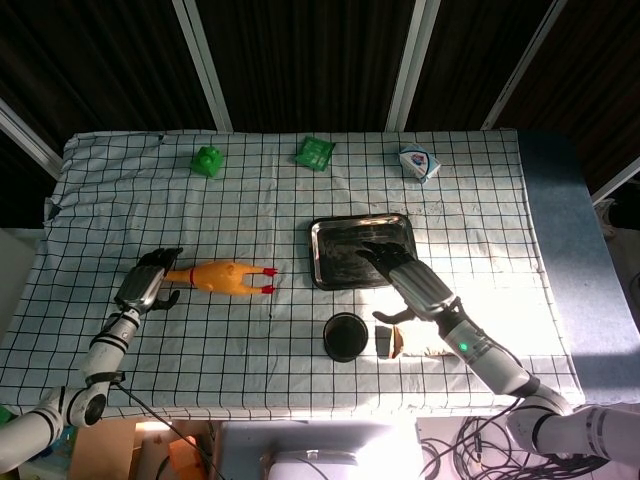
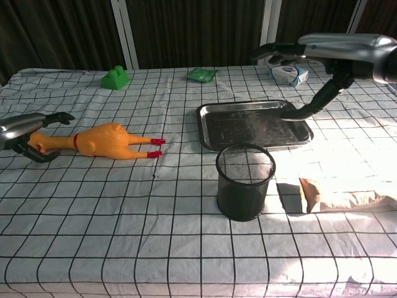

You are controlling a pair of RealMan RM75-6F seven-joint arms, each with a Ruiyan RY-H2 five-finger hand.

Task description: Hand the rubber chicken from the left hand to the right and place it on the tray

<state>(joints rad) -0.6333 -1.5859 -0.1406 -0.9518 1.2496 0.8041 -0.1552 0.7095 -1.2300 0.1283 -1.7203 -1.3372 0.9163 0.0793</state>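
Note:
The orange rubber chicken [image 1: 218, 275] [image 2: 110, 141] lies on its side on the checked cloth, red feet pointing right. My left hand [image 1: 148, 285] [image 2: 29, 128] is at its head end, fingers spread above and below the head without closing on it. My right hand [image 1: 408, 280] [image 2: 322, 53] hovers open, fingers stretched out, over the right part of the steel tray [image 1: 338, 250] [image 2: 236, 128], which has nothing in it. The two hands are far apart.
A black mesh cup [image 1: 345, 336] [image 2: 245, 181] stands just in front of the tray. A tan packet [image 1: 432, 343] [image 2: 344, 195] lies to its right. A green toy [image 1: 208, 160], a green packet [image 1: 316, 152] and a white box [image 1: 416, 163] sit along the far edge.

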